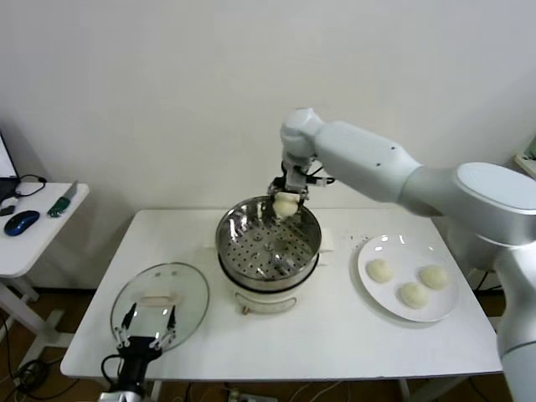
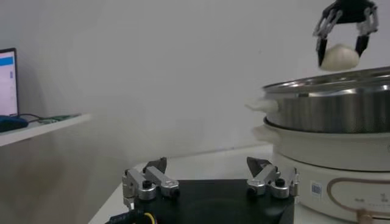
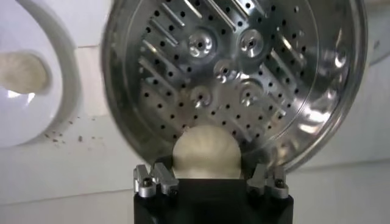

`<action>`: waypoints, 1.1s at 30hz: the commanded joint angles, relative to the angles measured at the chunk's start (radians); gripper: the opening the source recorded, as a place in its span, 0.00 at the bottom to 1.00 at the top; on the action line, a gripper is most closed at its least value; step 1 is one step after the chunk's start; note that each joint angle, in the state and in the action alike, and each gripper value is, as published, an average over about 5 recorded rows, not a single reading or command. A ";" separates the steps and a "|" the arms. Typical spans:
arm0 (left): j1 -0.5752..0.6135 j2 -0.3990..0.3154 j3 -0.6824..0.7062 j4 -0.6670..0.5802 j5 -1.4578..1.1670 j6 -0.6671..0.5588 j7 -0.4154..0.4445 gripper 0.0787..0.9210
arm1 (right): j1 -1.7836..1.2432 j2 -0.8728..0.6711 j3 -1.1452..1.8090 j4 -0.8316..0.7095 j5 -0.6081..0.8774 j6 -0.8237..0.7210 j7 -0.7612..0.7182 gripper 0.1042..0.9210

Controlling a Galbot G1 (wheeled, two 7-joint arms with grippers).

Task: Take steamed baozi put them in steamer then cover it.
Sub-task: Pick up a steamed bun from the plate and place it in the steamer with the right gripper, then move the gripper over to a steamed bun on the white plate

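- Baozi count, taking the steamer (image 1: 269,251) as the landmark: one baozi (image 1: 286,204) hangs over the steamer's far rim in the right gripper (image 1: 286,201), and three baozi (image 1: 411,285) lie on the white plate (image 1: 373,249) beside the steamer on the robot's right.
- Steamer basket looks empty; its perforated floor shows bare in the head and right wrist views, so I judge that no bun has been placed yet.
- Left to do, as I read it: lower and release this bun, fetch the other three, then fit the cover (image 1: 160,300), which lies flat on the table (image 1: 335,335) beside the steamer on the robot's left.
- Right arm reaches across from the plate side, its wrist pointing down over the steamer's far edge, fingers closed around the bun.
- Left gripper (image 1: 144,332) waits low at the near table edge by the cover, well apart from the steamer, with its fingers spread wide and holding nothing.
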 commanded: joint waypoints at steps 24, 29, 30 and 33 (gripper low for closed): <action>0.019 0.006 -0.006 -0.001 -0.006 -0.001 0.000 0.88 | -0.160 0.174 0.101 -0.192 -0.263 0.066 0.048 0.87; 0.024 0.006 -0.007 -0.006 -0.005 -0.001 0.000 0.88 | -0.106 0.116 0.089 -0.113 -0.174 0.071 0.010 0.88; 0.025 0.007 -0.006 -0.006 -0.005 -0.001 0.000 0.88 | -0.093 0.101 0.082 -0.094 -0.143 0.068 0.000 0.88; 0.027 0.007 -0.006 -0.006 -0.004 -0.001 0.000 0.88 | -0.050 0.049 0.057 -0.028 -0.055 0.053 -0.028 0.88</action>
